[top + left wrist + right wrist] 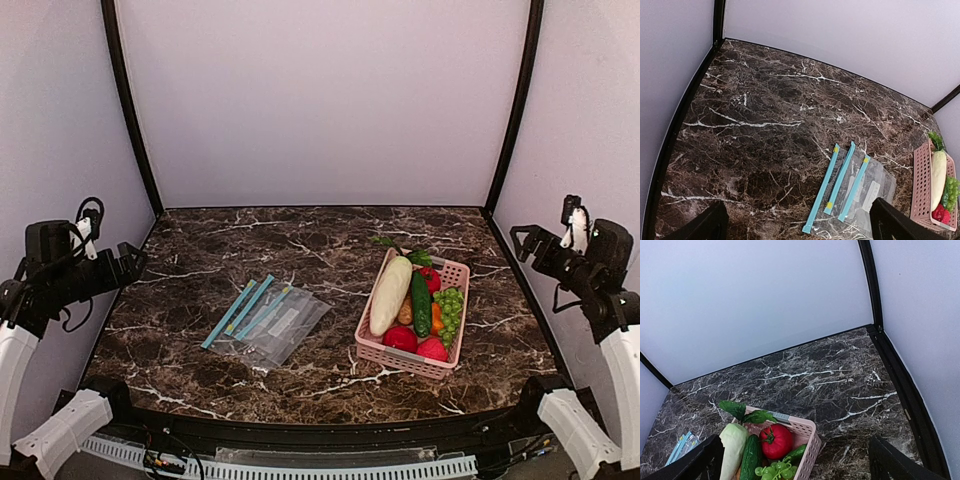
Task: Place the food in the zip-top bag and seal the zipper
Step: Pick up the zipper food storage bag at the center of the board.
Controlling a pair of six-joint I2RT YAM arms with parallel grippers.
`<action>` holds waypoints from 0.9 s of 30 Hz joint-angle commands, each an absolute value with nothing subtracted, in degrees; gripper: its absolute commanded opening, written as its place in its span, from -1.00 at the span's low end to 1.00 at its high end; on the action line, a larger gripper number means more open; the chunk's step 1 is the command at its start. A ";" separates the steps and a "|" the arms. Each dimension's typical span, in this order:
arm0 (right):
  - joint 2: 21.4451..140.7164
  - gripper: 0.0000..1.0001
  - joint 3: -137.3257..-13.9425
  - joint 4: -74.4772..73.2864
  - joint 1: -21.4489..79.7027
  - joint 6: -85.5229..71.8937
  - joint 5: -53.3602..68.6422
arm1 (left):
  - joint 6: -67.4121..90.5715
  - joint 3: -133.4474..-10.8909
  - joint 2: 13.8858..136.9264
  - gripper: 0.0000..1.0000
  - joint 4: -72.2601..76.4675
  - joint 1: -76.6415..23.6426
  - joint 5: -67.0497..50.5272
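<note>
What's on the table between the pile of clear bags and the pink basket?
Nothing. The top view shows only a bare strip of dark marble tabletop between the clear bags and the pink basket.

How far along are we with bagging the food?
Nothing looks done. The cucumber and two red fruits lie in the pink basket; the clear bags lie flat on the table, no food in them. Nothing is in hand: left fingers and right fingers are open, empty, off at the sides. Left: load all three into a bag, then seal its blue zipper.
</note>
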State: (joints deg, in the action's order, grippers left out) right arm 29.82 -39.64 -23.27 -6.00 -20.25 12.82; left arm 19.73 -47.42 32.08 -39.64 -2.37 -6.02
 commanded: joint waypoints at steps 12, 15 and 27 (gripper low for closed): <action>33.20 0.97 -43.78 -29.33 -5.99 -17.30 13.14 | 23.28 -46.91 34.27 0.87 -40.38 -2.14 -10.27; 36.30 0.97 -45.50 -31.22 -5.99 -17.05 14.18 | 23.85 -45.82 37.11 0.74 -40.22 -2.19 -13.20; 41.65 0.92 -45.62 -34.06 -5.57 -16.56 16.42 | 35.30 -35.23 43.69 0.64 -25.77 -19.35 -9.92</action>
State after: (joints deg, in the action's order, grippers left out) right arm 40.64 -45.47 -33.80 -6.00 -16.73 14.59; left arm 29.56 -38.20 39.44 -34.68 -11.00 -12.86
